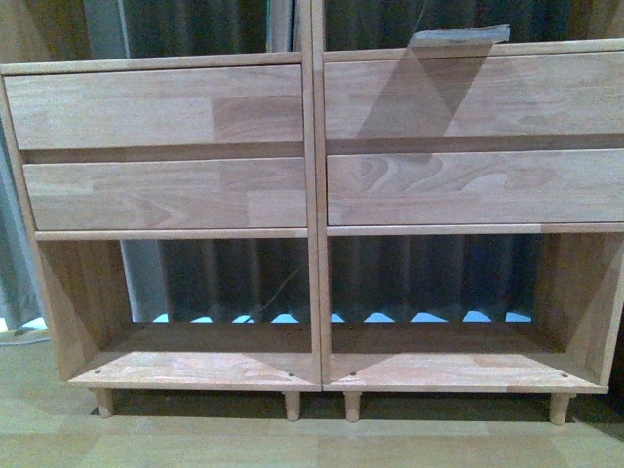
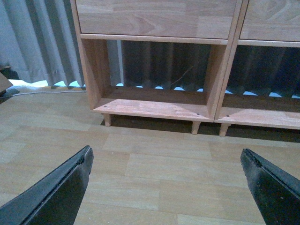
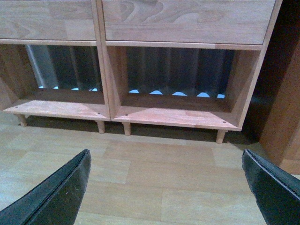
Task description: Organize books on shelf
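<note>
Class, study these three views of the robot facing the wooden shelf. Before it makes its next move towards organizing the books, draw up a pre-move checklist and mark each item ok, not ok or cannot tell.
1. Left end effector open and empty: ok.
2. Right end effector open and empty: ok.
3. Shelf has free space, with nothing in the lower left compartment or the lower right compartment: ok.
4. A book is located: cannot tell. Only a flat book-like item lies on top of the right column.
5. Second book in view: not ok, none seen.
6. Floor in front of the shelf is free of obstacles: ok.
</note>
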`<control>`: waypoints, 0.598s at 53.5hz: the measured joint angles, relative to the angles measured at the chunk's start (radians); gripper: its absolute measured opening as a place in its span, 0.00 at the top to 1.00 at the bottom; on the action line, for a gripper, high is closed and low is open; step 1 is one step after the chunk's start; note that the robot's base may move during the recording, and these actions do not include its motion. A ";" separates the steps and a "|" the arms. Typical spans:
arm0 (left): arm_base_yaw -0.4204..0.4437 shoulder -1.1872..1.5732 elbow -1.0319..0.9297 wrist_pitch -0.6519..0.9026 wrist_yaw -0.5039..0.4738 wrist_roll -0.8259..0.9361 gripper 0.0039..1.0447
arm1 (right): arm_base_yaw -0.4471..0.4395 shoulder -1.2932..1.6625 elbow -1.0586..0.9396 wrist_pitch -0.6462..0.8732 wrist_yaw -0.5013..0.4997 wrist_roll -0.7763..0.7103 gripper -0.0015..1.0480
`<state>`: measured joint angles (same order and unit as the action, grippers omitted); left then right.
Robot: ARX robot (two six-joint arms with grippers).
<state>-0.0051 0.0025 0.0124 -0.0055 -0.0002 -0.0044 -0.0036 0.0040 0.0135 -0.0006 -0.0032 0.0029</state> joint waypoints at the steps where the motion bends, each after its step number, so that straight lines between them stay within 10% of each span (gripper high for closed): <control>1: 0.000 0.000 0.000 0.000 0.000 0.000 0.07 | 0.000 0.000 0.000 0.000 0.000 0.000 0.07; 32: 0.000 0.000 0.000 0.000 0.000 0.000 0.07 | 0.000 0.000 0.000 0.000 0.000 0.000 0.07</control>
<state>-0.0051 0.0021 0.0124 -0.0055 0.0002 -0.0044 -0.0036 0.0036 0.0135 -0.0006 -0.0036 0.0029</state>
